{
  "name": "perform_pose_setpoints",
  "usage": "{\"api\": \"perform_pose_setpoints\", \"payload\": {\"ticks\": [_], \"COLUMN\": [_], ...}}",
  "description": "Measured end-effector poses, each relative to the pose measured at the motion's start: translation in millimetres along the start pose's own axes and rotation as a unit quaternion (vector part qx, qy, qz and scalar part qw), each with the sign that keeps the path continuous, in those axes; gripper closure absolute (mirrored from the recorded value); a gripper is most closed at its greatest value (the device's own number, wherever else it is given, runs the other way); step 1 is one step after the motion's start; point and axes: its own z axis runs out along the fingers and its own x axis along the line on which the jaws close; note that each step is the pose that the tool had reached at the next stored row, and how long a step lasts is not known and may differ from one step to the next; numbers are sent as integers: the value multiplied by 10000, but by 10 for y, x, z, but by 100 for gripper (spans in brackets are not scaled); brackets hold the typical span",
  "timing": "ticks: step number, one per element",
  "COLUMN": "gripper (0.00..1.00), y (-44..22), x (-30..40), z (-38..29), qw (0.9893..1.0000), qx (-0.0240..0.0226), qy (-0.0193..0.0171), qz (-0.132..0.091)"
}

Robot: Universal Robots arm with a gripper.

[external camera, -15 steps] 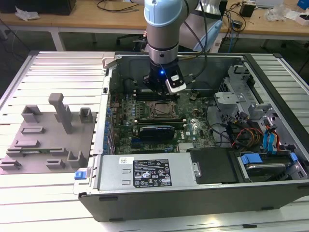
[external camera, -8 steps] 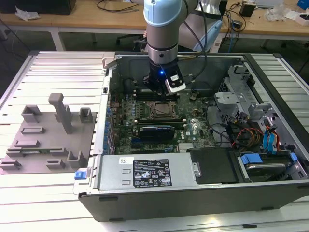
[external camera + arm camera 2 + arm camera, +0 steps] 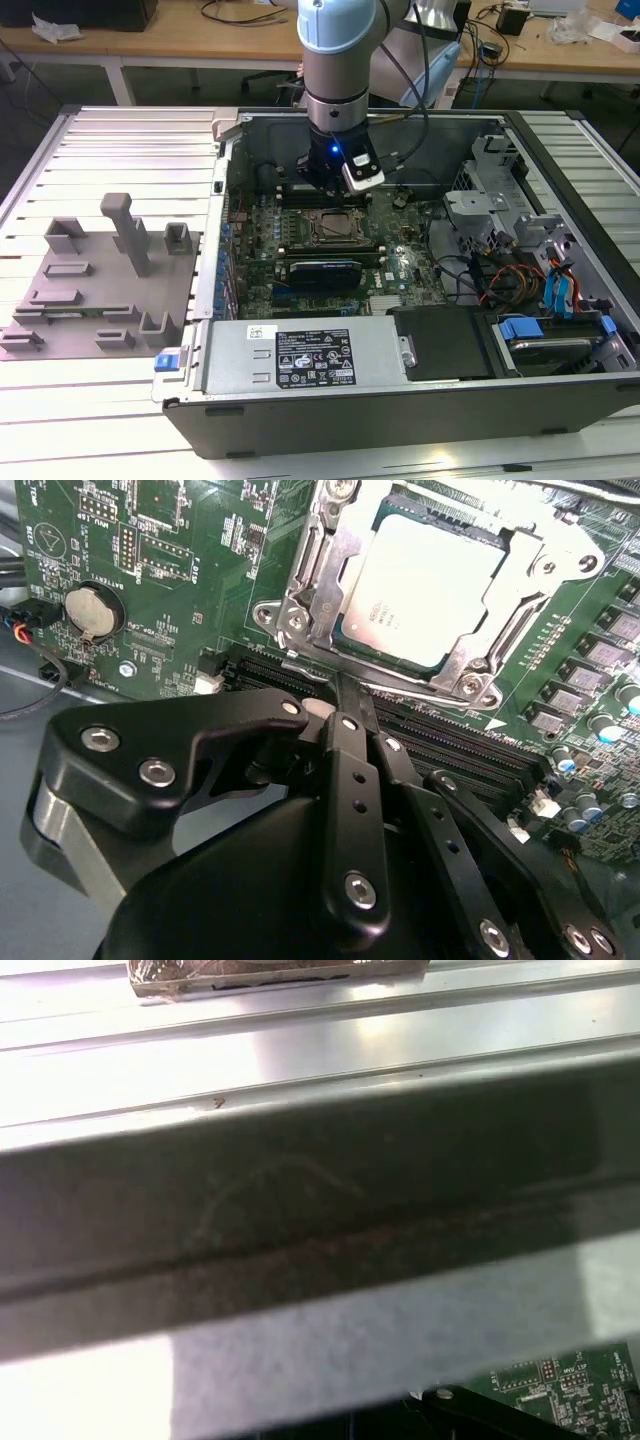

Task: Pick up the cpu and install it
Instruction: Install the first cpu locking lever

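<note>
The cpu [image 3: 425,585], a pale silvery square chip, lies flat inside the metal-framed socket [image 3: 300,600] on the green motherboard. In the second wrist view my gripper [image 3: 338,685] hangs just beside the socket's edge, over the black memory slots. Its two black fingers [image 3: 352,780] are pressed together with nothing between them. In the exterior view the gripper [image 3: 328,188] sits low inside the open computer case, directly behind the socket [image 3: 330,228].
A grey fixture tray [image 3: 100,290] with upright posts lies on the exterior view's left of the case. The power supply [image 3: 300,355] fills the case's near side. Drive cages and cables [image 3: 520,270] crowd the right. The case wall [image 3: 320,1190] stands close to the wrist.
</note>
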Motion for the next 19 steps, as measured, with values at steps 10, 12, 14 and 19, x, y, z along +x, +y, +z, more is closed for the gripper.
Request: {"api": "perform_pose_setpoints", "payload": {"ticks": [10,12,14,19], "gripper": [89,89,89,89], "y": [9,10,13,8], "x": [19,25,37,66], "z": [19,23,29,37], "qw": [10000,9999,9999,9997], "qx": [21,20,17,10], "qy": [-96,-119,-158,-223], "qz": [18,21,25,23]}}
